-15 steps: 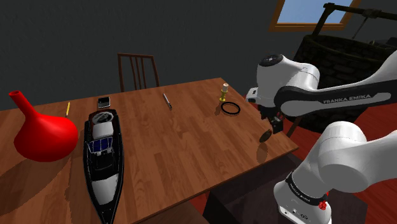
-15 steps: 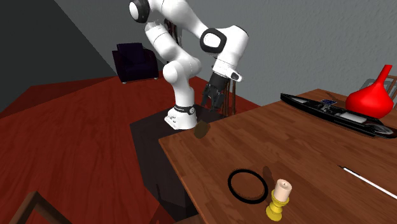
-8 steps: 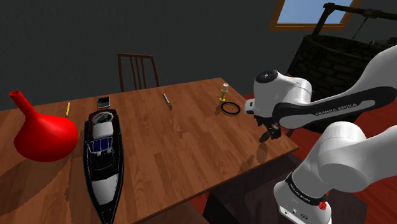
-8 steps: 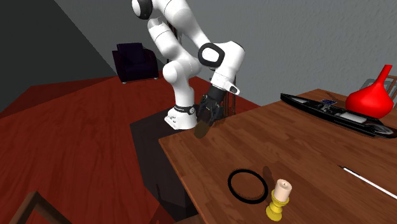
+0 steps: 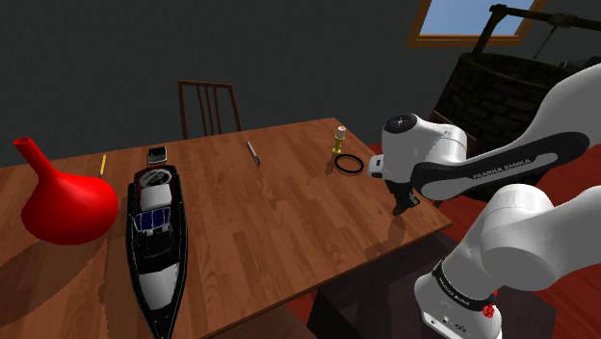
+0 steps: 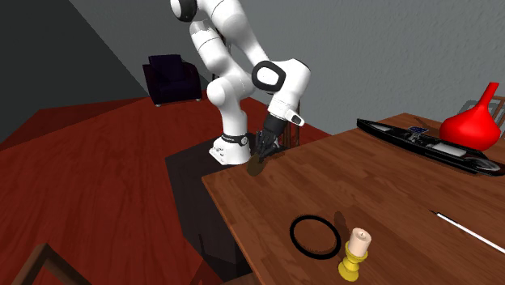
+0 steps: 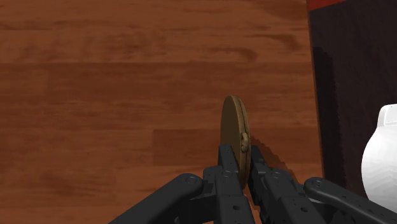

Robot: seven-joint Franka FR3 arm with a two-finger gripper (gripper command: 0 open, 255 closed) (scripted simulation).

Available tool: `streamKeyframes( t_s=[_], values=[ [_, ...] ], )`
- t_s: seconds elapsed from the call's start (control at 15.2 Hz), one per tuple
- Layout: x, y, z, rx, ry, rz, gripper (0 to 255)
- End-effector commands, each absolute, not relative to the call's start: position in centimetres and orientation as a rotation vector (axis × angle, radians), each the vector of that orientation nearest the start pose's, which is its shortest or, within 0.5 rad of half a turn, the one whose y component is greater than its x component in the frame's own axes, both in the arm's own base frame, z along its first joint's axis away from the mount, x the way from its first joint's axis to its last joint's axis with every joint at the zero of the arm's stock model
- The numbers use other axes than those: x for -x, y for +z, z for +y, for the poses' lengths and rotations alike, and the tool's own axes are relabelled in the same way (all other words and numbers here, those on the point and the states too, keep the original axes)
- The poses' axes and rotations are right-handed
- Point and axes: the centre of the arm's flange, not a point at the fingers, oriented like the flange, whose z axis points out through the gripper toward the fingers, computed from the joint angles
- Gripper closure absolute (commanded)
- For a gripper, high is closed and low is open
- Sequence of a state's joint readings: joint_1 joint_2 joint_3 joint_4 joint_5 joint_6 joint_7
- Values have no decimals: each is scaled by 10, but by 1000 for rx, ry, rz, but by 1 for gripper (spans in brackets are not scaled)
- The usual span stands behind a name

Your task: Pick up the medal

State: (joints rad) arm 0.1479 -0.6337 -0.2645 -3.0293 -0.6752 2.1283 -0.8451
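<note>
The medal [image 7: 234,130] is a thin bronze-coloured disc standing on its edge on the brown wooden table [image 7: 114,95]. It is close to the table's corner nearest the robot's stand, seen in the second exterior view as the medal [image 6: 256,164]. My black gripper [image 7: 240,159] is down on it, and its fingers [image 7: 227,168] clasp the disc's lower part from both sides. From the shoulder view the gripper [image 5: 402,203] hangs over the table's right-hand corner. In the second exterior view the gripper [image 6: 264,146] sits just above the disc.
A black ring [image 5: 350,165] and a small gold candle holder [image 5: 338,142] lie beyond the gripper. Farther along the table [image 5: 289,221] are a pen [image 5: 253,152], a long black model boat [image 5: 154,241] and a red vase [image 5: 67,197]. A chair [image 5: 207,106] stands behind.
The gripper has come down and in toward the table's corner, onto the medal. The medal has stayed where it stood.
</note>
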Motion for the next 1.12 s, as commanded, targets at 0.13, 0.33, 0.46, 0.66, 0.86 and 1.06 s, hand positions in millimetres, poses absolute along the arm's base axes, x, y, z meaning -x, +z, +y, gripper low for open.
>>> streamKeyframes(
  t_s=[0.13, 0.33, 0.46, 0.66, 0.86, 1.06],
  values=[
    [-262, 282, -38, 2691, 623, -1918, 255],
    [-261, 282, -37, 2691, 623, -1918, 255],
    [-261, 292, -37, 2691, 623, -1918, 255],
    [-261, 308, -37, 2691, 623, -1918, 255],
    [-261, 324, -37, 2691, 623, -1918, 255],
    [-261, 340, -37, 2691, 623, -1918, 255]
  ],
)
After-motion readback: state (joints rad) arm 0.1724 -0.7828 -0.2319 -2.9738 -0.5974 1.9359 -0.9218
